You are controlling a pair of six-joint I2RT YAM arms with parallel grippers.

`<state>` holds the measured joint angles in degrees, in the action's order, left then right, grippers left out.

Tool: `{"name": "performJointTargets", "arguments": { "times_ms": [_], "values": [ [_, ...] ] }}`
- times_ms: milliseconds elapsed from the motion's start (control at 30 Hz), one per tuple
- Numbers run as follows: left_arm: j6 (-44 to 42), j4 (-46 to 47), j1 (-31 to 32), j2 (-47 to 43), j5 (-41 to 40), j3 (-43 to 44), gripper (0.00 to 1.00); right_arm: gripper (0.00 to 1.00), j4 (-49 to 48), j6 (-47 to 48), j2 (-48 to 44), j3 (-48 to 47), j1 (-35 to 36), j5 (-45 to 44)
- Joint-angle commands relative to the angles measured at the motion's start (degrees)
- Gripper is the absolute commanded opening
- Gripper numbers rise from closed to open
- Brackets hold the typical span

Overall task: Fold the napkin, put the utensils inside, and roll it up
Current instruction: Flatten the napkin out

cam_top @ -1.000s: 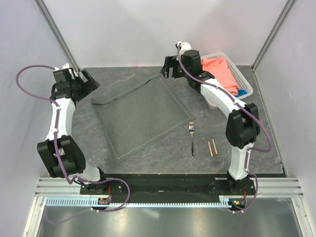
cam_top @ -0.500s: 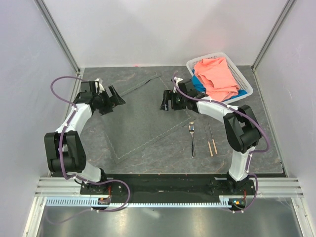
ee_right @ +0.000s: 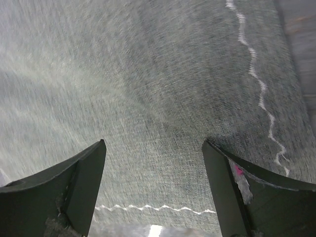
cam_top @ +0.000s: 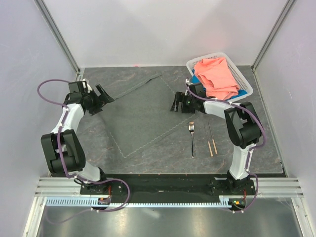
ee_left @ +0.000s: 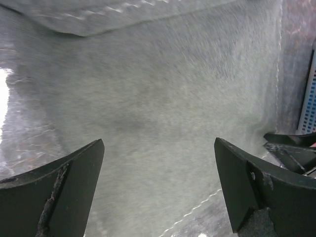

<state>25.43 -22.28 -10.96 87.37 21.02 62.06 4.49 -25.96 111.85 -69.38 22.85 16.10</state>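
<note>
Across the middle of the dark table point(cam_top: 252, 148) lies the thin dark grey square cloth napkin point(cam_top: 140, 116), flat. I judge it light and limp, best pinched at a hemmed corner. My left gripper point(cam_top: 105, 95) hovers over its left side and my right gripper point(cam_top: 175, 102) is down on its right side, jaws wide and empty. Just to its right lie the thin light wooden chopsticks point(cam_top: 212, 141) and the small silver metal fork point(cam_top: 192, 140), probably slippery.

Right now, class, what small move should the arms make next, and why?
Probably lower the left pincer to the edge of the napkin and close both pincers, starting the fold: it lies flat, the left pincer hovers open and empty above it, the right pincer is down on it, open, fork and chopsticks lie beside it.
</note>
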Motion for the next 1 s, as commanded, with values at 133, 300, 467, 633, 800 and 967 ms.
{"name": "performJointTargets", "arguments": {
  "times_ms": [133,300,467,633,800,967],
  "values": [
    [-1.4,1.5,-1.1,3.6,1.5,2.4,1.0,0.88,2.8,0.6,0.8,2.9,-6.2,-0.9],
    [0.8,4.8,-1.1,7.1,6.4,4.1,0.97,0.88,2.5,0.9,0.6,2.5,-6.2,0.6],
    [0.1,5.6,-1.1,13.4,1.9,7.5,0.9,0.88,1.9,1.3,-1.0,2.7,-6.2,1.2],
    [-0.4,6.2,-1.1,16.0,-0.3,9.7,0.85,0.88,1.2,1.0,-1.5,2.9,-6.2,1.8],
    [-0.8,6.9,-1.1,18.8,-1.3,12.6,0.76,0.87,0.8,0.9,-1.5,3.1,-6.1,2.9],
    [-0.9,4.7,-1.1,22.3,-2.5,15.2,0.68,0.87,0.8,1.1,-2.2,3.1,-6.1,3.0]
  ]
}}
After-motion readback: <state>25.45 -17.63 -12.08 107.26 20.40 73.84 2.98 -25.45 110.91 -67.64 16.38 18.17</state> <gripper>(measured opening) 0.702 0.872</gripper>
